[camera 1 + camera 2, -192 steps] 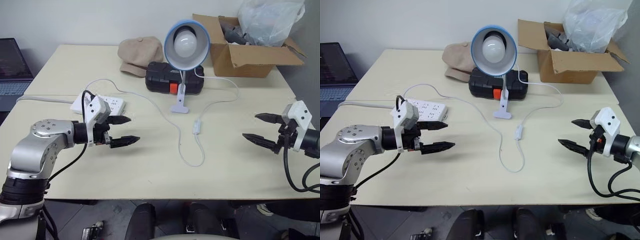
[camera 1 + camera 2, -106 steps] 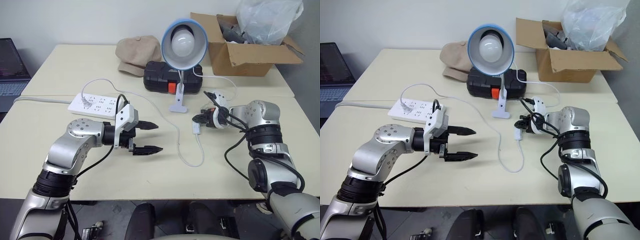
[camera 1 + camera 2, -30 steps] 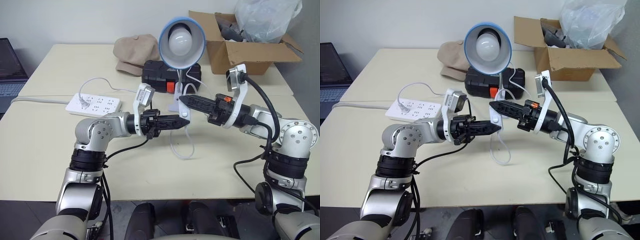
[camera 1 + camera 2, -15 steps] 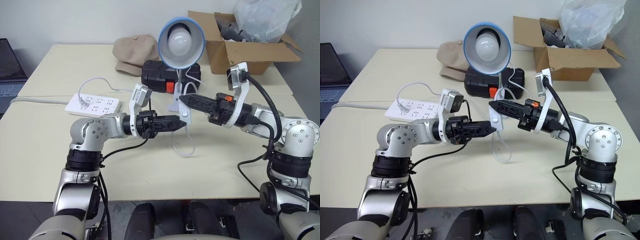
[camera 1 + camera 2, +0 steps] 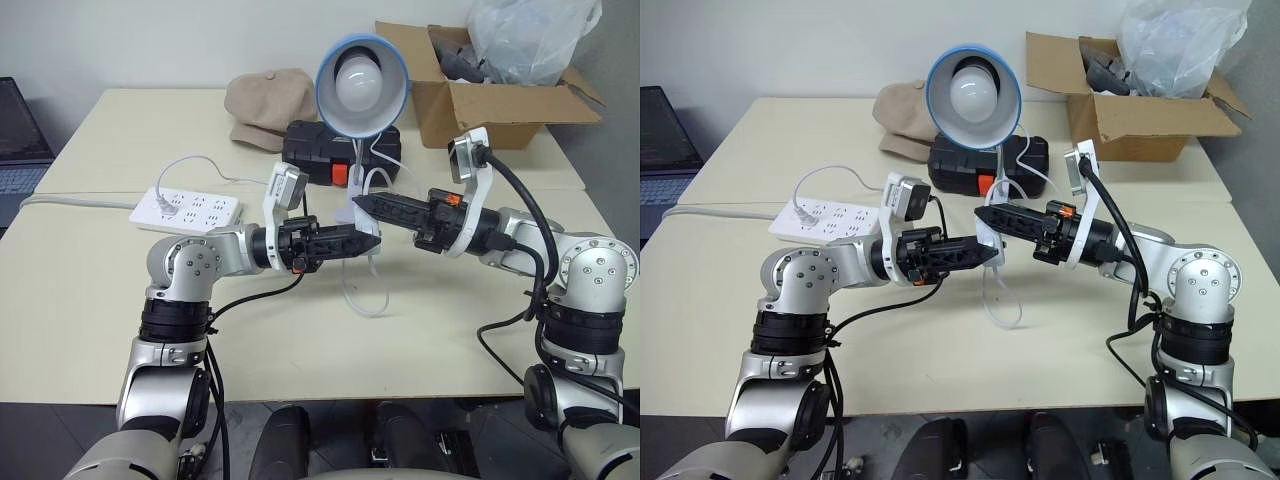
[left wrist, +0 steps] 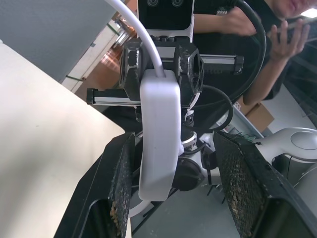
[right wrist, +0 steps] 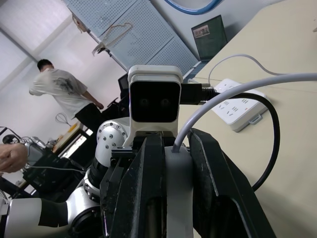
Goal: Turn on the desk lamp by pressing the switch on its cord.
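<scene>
The right gripper holds the switch lifted above the table, near the middle of the head views, so that the other arm can reach its rocker face. Its two fingers are clamped together on the broad faces of the switch; in the right wrist view the white body sits squeezed between them. The left gripper faces it from the left side of the frame, with its fingers apart, one on each side of the switch. I judge it is placed there to press the rocker, or has just let go of it. The bulb of the desk lamp, at the upper middle of the frame, does not look lit, so the task seems not finished.

The cord hangs from the switch in a loop down to the table, because the switch is raised.

The head views give the whole layout: the lamp clipped in front of a black case, a beige cap, a power strip at the left and a cardboard box at the upper right. However, there the switch is nearly hidden between the fingertips. The left wrist view shows it plainly: the long white face stands between the open fingers, apart from the pad on its right side, though I cannot tell if it touches the other. That view shows also a person at the upper right.
</scene>
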